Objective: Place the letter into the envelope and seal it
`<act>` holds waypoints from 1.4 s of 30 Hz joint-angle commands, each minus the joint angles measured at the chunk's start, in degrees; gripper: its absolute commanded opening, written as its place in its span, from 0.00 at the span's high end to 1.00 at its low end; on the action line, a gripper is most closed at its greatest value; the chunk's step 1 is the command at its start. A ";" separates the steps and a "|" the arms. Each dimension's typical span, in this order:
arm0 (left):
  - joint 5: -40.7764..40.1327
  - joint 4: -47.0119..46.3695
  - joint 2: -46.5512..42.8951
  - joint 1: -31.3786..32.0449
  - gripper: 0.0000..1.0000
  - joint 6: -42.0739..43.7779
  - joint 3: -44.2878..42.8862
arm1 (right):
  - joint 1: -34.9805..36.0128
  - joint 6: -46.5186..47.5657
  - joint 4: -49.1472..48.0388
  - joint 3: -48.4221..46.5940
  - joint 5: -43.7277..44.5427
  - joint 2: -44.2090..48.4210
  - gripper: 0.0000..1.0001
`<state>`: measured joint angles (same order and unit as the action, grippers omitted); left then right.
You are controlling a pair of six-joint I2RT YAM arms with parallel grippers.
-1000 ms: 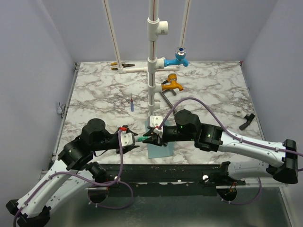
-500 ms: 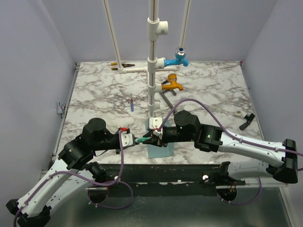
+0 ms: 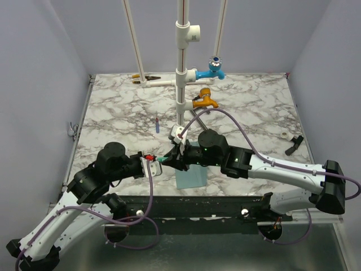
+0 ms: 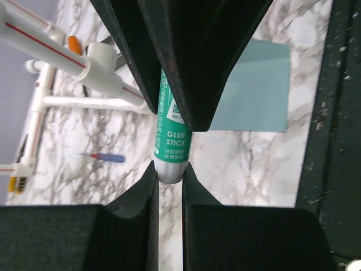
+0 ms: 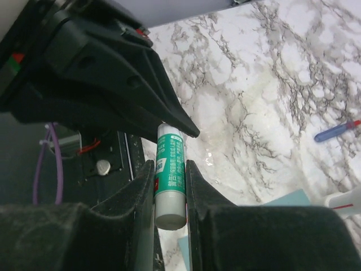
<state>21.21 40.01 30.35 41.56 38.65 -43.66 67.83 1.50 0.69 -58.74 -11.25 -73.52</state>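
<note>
While both arms are meeting above the near edge of the table (image 3: 113, 107), 1 glue stick (image 4: 173, 135) is bridging the gap between them.

- Left gripper (image 4: 170, 172) is clamping 1 end of the green-and-white tube. Right gripper (image 5: 170, 186) is pinching the other end. Both pairs of jaws are pressing tight on the barrel in the 2 wrist views.
- Which end is carrying the cap, I cannot tell.
- The envelope (image 3: 189, 179) is lying flat on the table just below the grippers, near the front edge. Nothing is touching it. Flap position is not readable from here.
- The letter is not showing in any view. Judging by that, it is probably sitting inside the envelope already.

Step in hand, as I read it: sealing, with the 2 arms working to uncap the stick.

Next move is calling for a straight pull apart along the tube's axis, with 1 grip holding firm. Then the exposed glue end needs carrying down to the flap.
</note>
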 commanded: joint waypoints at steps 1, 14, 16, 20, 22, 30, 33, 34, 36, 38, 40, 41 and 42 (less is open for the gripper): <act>-8.45 -9.68 -1.87 1.33 1.00 10.11 -0.41 | 0.48 -14.10 -4.90 -1.25 2.45 -3.55 0.99; -26.77 -22.64 -8.30 6.43 1.00 35.46 12.52 | -8.60 -41.63 -15.85 -3.90 -8.04 -12.98 0.99; -29.18 -24.75 -8.84 7.51 1.00 40.32 14.64 | -8.59 -42.60 -18.22 -3.81 -8.49 -14.05 0.99; -33.83 -28.15 -10.73 9.65 1.00 48.89 19.28 | -8.68 -41.71 -17.15 -4.54 -6.52 -14.09 1.00; -34.20 -30.70 -13.17 9.99 1.00 52.49 22.00 | -8.68 -40.55 -16.24 -4.22 -4.80 -12.82 0.99; -33.57 -29.50 -16.66 9.99 0.20 33.37 18.19 | -8.74 -33.08 -16.66 -1.24 -4.63 -5.14 0.99; -31.66 -27.29 -16.06 8.64 0.14 20.17 13.04 | -8.76 -29.38 -18.42 1.18 -6.74 -0.79 0.99; -28.31 -25.75 -16.68 8.07 0.14 16.10 11.28 | -8.74 -28.43 -20.03 2.26 -7.58 0.78 0.99; -22.07 -22.88 -17.84 7.49 0.14 9.57 7.77 | -8.72 -26.75 -23.33 4.54 -9.73 4.70 0.99; -13.90 -20.38 -18.64 7.39 0.15 9.26 5.36 | -8.69 -23.91 -23.83 4.73 -12.46 7.29 0.99; -5.97 -19.17 -20.05 7.42 0.19 15.64 4.79 | -8.63 -20.26 -20.67 3.06 -15.28 8.13 0.99; -2.79 -19.33 -20.35 7.40 0.20 19.29 4.77 | -8.68 -19.71 -19.86 2.59 -16.30 8.26 0.99; -0.76 -19.38 -20.13 7.41 0.20 21.60 4.55 | -8.68 -19.14 -19.69 2.35 -16.80 8.34 0.99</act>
<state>2.55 16.08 11.40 49.15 56.42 -38.39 58.83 -24.14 -18.98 -55.02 -21.89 -65.89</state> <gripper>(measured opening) 0.819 0.217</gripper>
